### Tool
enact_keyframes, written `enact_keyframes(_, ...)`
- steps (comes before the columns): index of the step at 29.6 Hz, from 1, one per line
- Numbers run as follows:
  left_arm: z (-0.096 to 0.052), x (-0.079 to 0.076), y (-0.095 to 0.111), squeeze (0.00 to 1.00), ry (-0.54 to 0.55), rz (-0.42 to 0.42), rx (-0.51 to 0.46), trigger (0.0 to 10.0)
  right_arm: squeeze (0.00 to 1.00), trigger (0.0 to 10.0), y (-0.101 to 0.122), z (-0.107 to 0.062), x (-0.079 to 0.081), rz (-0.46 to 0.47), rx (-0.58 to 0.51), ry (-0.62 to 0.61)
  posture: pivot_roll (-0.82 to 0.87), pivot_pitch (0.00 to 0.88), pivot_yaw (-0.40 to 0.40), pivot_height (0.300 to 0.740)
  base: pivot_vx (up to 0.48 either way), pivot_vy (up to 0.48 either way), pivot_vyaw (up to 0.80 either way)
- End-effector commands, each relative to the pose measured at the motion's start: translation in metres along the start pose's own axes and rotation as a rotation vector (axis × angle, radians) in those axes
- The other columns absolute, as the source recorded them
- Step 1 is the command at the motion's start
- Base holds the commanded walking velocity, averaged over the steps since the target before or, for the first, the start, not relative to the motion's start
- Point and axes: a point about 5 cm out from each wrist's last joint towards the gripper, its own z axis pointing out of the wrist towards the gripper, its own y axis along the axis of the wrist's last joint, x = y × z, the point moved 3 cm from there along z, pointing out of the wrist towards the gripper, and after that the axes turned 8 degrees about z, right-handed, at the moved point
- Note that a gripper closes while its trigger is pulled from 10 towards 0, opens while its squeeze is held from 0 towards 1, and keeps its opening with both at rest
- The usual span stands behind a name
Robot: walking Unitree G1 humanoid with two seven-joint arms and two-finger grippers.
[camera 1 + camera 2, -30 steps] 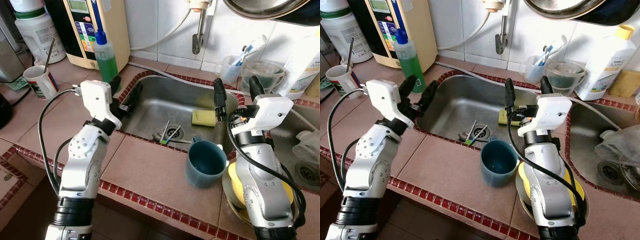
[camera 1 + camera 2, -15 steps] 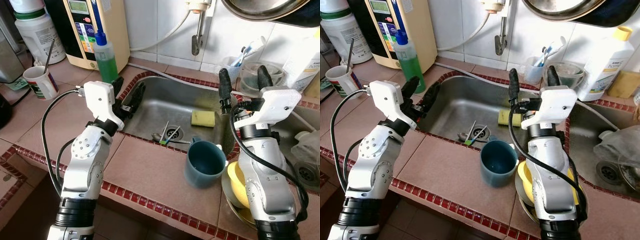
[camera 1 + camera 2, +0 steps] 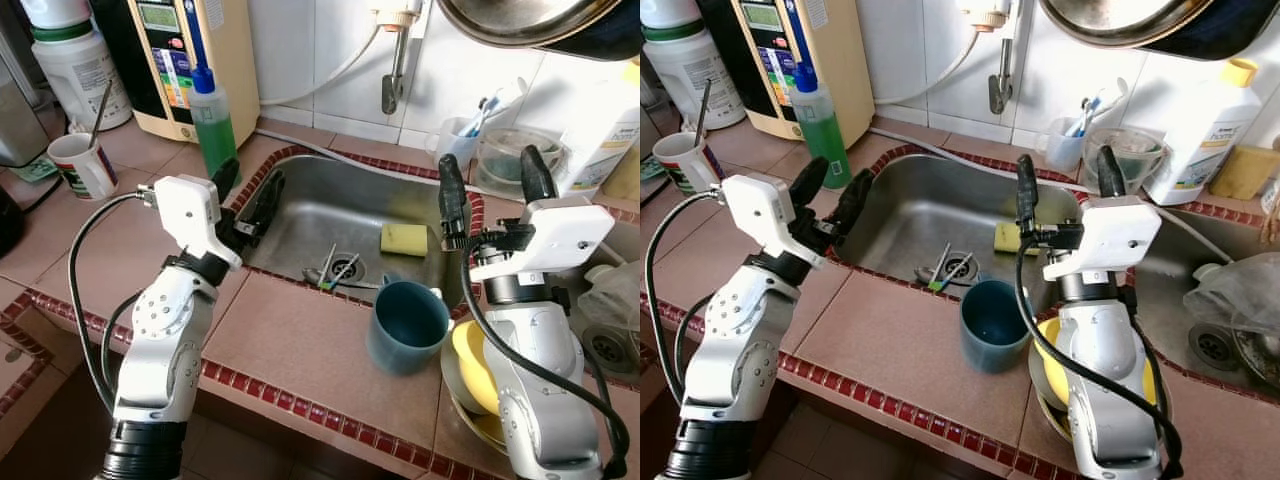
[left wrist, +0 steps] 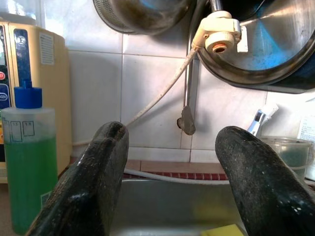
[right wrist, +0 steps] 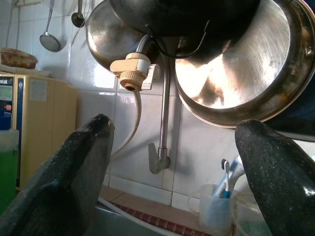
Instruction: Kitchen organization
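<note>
The left gripper (image 3: 247,187) has its fingers (image 4: 93,172) spread wide and empty over the left rim of the steel sink (image 3: 330,205), and the right gripper (image 3: 492,182) also holds nothing, its fingers (image 5: 74,172) wide apart and pointing up above the sink's right rim. Inside the sink, a yellow sponge (image 3: 403,239) lies at 3 o'clock from the drain, where cutlery (image 3: 335,270) rests. A blue mug (image 3: 408,325) stands on the tiled surface (image 3: 290,350) at the sink's 5 o'clock, a yellow bowl (image 3: 470,360) just right of it, and a green soap bottle (image 3: 212,120) stands at the sink's 10 o'clock.
</note>
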Motion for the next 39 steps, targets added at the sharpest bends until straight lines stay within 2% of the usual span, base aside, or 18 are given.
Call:
enact_keyframes(1,0.0005,-0.0012,0.0047,0.0,-0.008,0.005,-0.013,10.0,0.0,10.0,0.0067,0.0014,0.0018,-0.001,-0.019,0.01,-0.16,0.026,0.031,0.74,0.0,0.0,0.0)
enact_keyframes(30,0.0013,-0.0036,0.0067,0.0,-0.008,-0.018,-0.017,10.0,0.0,10.0,0.01,0.0048,0.0031,0.001,-0.018,0.018,-0.16,0.036,0.024,0.74,0.0,-0.384,0.0)
enact_keyframes(39,0.0021,-0.0043,0.0025,0.0,-0.002,-0.049,0.009,10.0,0.0,10.0,0.0106,0.0055,0.0026,-0.001,-0.017,0.017,-0.16,0.043,0.021,0.74,0.0,-0.028,0.0)
